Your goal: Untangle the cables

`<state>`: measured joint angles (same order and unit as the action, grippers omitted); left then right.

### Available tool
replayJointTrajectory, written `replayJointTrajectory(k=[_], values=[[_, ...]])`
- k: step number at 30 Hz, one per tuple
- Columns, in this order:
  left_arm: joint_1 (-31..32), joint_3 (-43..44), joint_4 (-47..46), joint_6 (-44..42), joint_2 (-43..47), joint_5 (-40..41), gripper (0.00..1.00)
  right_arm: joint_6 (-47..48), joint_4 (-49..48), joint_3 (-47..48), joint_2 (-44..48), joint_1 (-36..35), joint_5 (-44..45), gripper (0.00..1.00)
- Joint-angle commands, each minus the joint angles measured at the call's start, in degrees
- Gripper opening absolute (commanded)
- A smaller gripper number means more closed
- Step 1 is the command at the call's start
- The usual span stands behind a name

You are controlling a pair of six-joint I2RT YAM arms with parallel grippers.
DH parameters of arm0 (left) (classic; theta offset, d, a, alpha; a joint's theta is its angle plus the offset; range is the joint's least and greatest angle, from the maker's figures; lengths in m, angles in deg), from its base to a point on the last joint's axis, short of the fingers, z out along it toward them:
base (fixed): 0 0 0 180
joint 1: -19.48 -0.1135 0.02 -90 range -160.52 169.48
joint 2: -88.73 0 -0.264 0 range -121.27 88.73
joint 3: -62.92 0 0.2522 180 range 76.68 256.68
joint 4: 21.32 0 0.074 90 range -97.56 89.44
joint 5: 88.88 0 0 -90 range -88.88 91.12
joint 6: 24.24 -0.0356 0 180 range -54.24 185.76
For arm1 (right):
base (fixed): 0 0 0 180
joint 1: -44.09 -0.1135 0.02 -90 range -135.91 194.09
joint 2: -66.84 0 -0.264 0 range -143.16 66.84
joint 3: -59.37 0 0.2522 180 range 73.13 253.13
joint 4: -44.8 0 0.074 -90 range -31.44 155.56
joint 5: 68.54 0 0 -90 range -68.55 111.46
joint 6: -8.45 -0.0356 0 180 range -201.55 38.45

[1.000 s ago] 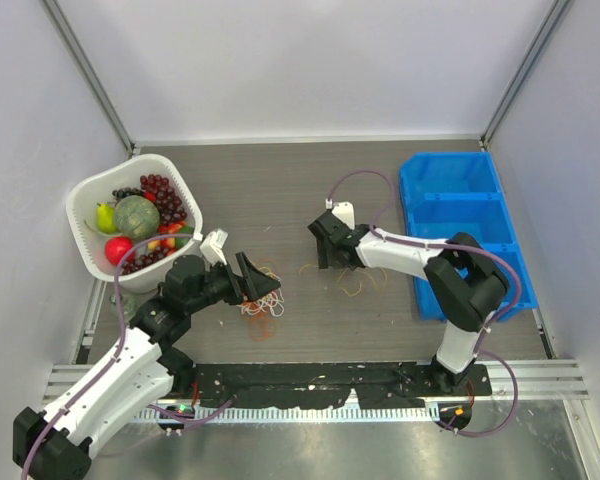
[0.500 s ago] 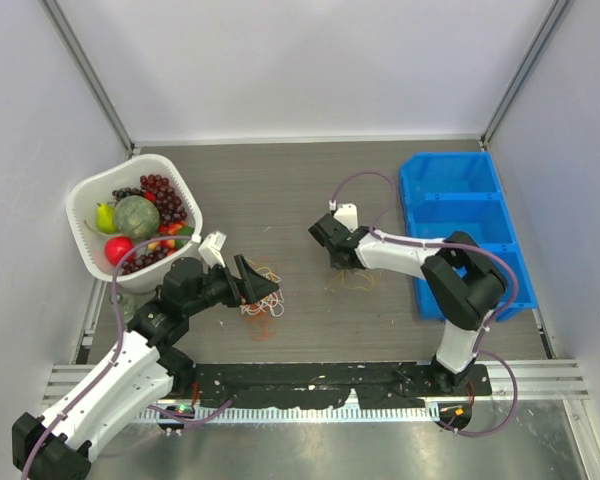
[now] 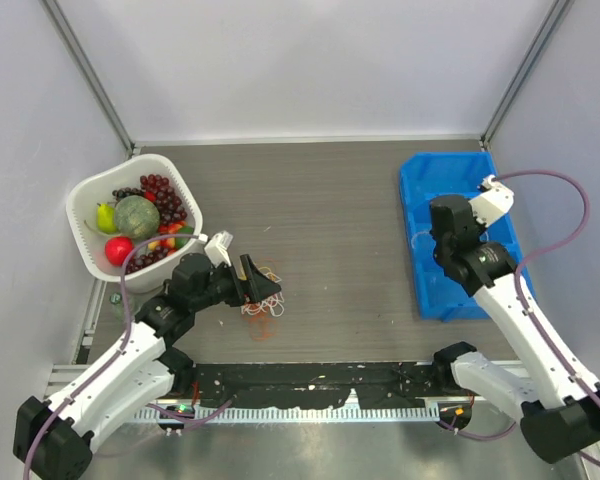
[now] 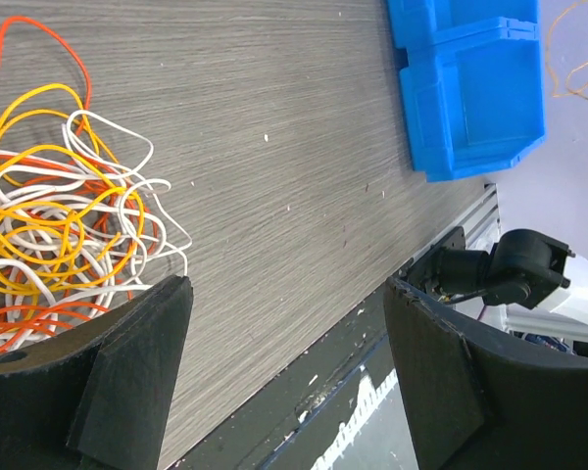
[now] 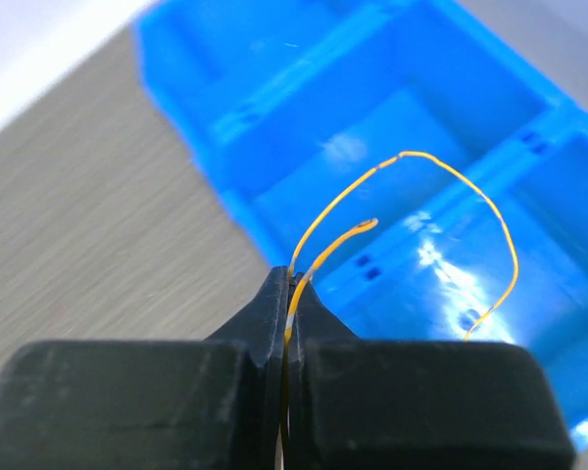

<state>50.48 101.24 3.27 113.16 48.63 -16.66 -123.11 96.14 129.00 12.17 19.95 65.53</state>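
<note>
We find the left tool [image 4: 286,328] spread wide and low over the bench [image 3: 320,200], gripping nothing. The tangle of cables [image 4: 59,225], in orange, yellow, white and red, lies on the bench just beside one finger of that tool, near the white fruit basket [image 3: 80,235]. The right tool [image 5: 289,289] is pinched tight on a single orange cable [image 5: 402,155]. The cable's loop stands out over the compartments of the blue bin [image 3: 458,180], well apart from the tangle.
</note>
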Motion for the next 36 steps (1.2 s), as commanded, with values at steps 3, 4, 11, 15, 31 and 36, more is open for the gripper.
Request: replayJointTrajectory(k=[3,4,11,15,31,36], values=[[-0.16,2.34,-2.84,-1.08,0.28,-1.73,0.83,-7.74,7.95,-6.56,-6.76,16.66,-11.26,0.01],[-0.15,2.34,-2.31,-1.08,0.89,-1.47,0.82,-8.35,6.81,-7.44,-6.76,18.41,-12.34,0.01],[-0.24,1.9,1.73,-0.64,5.73,0.2,0.82,-13.28,6.63,-13.68,0.16,22.72,-6.82,0.01],[-0.24,1.9,2.62,-0.29,6.87,0.55,0.82,-9.95,2.24,-17.29,3.08,29.48,-8.03,0.2],[-0.15,2.42,2.61,-0.9,3.36,1.51,0.82,2.61,16.4,-3.58,3.95,30.12,-26.98,0.84],[-0.15,5.23,10.07,-0.02,-1.11,8.98,0.78,4.74,13.92,-4.03,7.12,30.03,-32.74,0.84]])
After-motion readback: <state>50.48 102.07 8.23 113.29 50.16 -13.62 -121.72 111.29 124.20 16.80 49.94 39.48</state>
